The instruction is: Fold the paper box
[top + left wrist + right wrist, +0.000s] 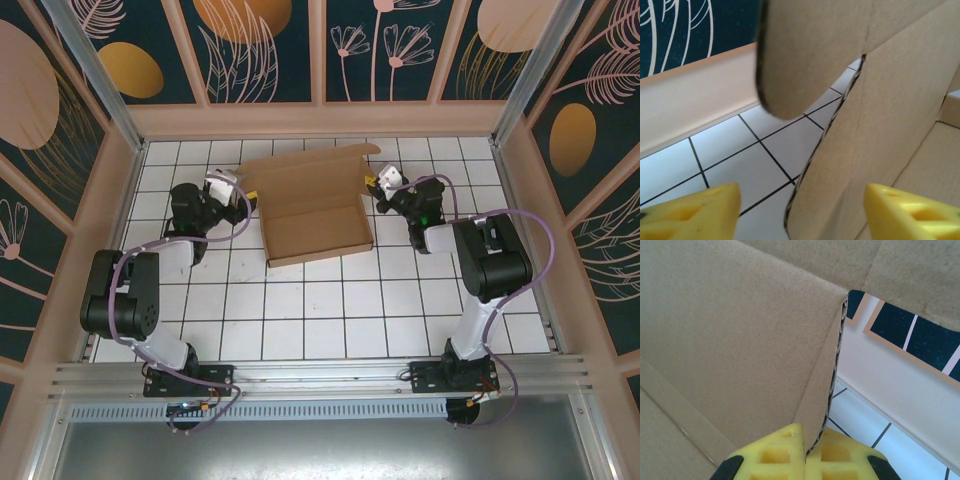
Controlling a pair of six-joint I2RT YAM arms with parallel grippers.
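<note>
Seeing right jaws clamped on a box [730, 340] edge, we note left jaws apart astride a flap [880, 125], bare tabletop [715, 160] beside.

a robot lab cell: white tiled floor [300, 320], leaf-patterned panel walls [260, 50], aluminium rail [320, 375] in front.

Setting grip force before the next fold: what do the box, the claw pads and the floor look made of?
The paper box looks like matte brown corrugated cardboard: its cut edge shows fluting. The pads of the right claw look like yellow moulded plastic or rubber, with square recesses; which, unclear. The floor looks like smooth white tile with dark joints, possibly printed.
</note>
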